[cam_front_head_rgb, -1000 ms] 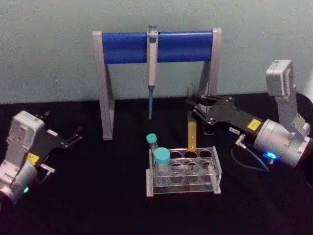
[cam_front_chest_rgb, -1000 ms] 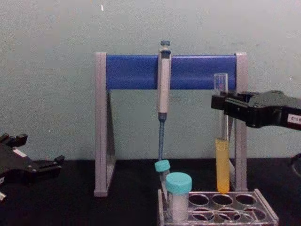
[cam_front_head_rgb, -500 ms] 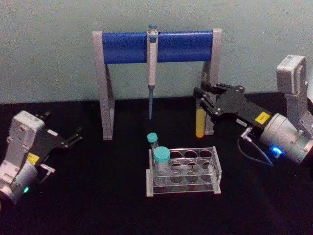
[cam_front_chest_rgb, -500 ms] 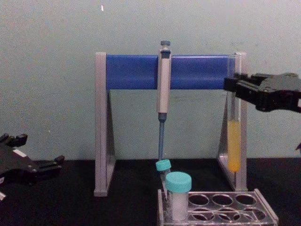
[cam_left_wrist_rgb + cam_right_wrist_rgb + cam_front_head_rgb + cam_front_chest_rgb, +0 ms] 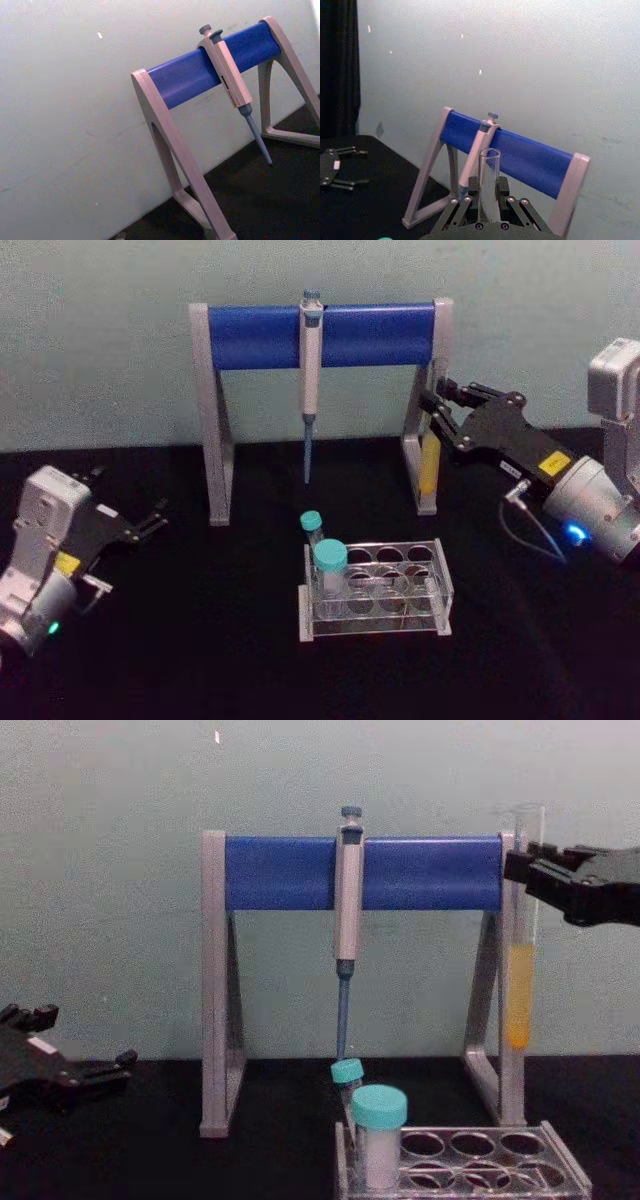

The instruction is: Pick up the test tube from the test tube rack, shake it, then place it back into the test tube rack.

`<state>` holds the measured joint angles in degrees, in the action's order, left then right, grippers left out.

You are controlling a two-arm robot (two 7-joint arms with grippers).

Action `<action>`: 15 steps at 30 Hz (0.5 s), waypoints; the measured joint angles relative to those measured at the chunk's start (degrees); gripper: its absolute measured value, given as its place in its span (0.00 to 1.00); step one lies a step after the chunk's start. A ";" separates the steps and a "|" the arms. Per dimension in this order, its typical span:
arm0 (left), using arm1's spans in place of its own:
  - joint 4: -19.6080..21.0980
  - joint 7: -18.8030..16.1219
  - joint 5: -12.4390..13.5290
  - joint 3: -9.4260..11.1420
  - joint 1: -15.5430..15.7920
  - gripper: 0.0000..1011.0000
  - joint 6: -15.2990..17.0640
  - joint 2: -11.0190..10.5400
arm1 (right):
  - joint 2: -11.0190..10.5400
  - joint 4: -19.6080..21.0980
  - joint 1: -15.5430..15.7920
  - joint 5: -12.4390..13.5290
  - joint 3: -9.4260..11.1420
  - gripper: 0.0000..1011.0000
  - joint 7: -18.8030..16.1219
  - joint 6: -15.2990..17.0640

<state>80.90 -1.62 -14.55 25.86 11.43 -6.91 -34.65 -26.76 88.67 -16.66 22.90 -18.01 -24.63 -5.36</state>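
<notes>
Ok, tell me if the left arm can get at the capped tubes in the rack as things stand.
Probably yes: the left pincer lies open left of the test tube rack, nothing stands between, and the teal-capped tubes sit at the rack's left end.

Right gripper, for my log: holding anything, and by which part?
The right gripper grips the test tube by its upper part, below the rim; left gripper idle, open.
</notes>
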 joint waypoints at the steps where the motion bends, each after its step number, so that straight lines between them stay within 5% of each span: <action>1: 0.00 0.00 0.00 0.00 0.00 0.99 0.00 0.00 | 0.12 -0.07 -0.08 0.00 0.00 0.23 -0.18 -0.02; 6: 0.00 0.00 0.00 0.00 0.00 0.99 0.00 0.00 | 0.85 -0.58 -0.63 0.75 -0.01 0.23 -2.14 -0.26; 15: 0.00 0.00 0.00 0.00 0.00 0.99 0.00 0.00 | 0.43 -0.52 -0.68 5.74 -0.55 0.23 -8.12 -0.89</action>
<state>80.90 -1.62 -14.55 25.86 11.44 -6.91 -34.65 -26.33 88.15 -17.34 28.63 -18.56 -32.75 -6.25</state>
